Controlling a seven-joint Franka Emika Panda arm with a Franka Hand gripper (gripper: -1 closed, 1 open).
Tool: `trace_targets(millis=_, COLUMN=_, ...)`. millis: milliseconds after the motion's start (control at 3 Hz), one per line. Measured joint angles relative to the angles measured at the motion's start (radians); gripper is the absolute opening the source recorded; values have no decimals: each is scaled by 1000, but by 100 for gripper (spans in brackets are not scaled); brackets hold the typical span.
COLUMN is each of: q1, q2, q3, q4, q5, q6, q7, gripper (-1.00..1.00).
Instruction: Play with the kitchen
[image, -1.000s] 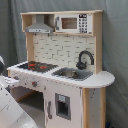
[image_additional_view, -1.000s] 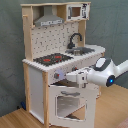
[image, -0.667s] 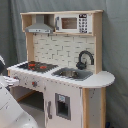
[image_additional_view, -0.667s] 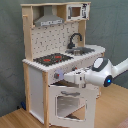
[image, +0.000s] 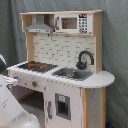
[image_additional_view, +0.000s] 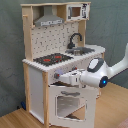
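Observation:
The kitchen (image: 62, 60) (image_additional_view: 55, 55) is a tall toy of pale wood and white panels. It has a red-ringed black hob (image: 36, 65) (image_additional_view: 52, 59), a black tap (image: 85, 58) (image_additional_view: 75, 39), a sink (image: 72, 73) (image_additional_view: 82, 50) and a grey hood (image: 40, 26) (image_additional_view: 47, 20). In the second exterior view the windowed oven door (image_additional_view: 69, 104) hangs tilted open below the hob. My gripper (image_additional_view: 59, 76) is at the front panel just above that door. The white arm (image: 12, 107) (image_additional_view: 97, 74) fills the first exterior view's lower left.
A toy microwave (image: 75, 23) (image_additional_view: 75, 11) sits on the top shelf. A cupboard door with a dark window (image: 62, 106) is under the sink. Grey curtain hangs behind; a wooden floor (image_additional_view: 107, 107) lies in front.
The arm has shifted slightly toward the kitchen's front panel. The oven door stays tilted open.

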Motion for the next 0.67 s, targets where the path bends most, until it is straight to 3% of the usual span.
trace_targets(millis=667, q1=-153, q2=-18, q3=130, q4=63, q5=-3, q6=9, q7=-15, gripper=100)
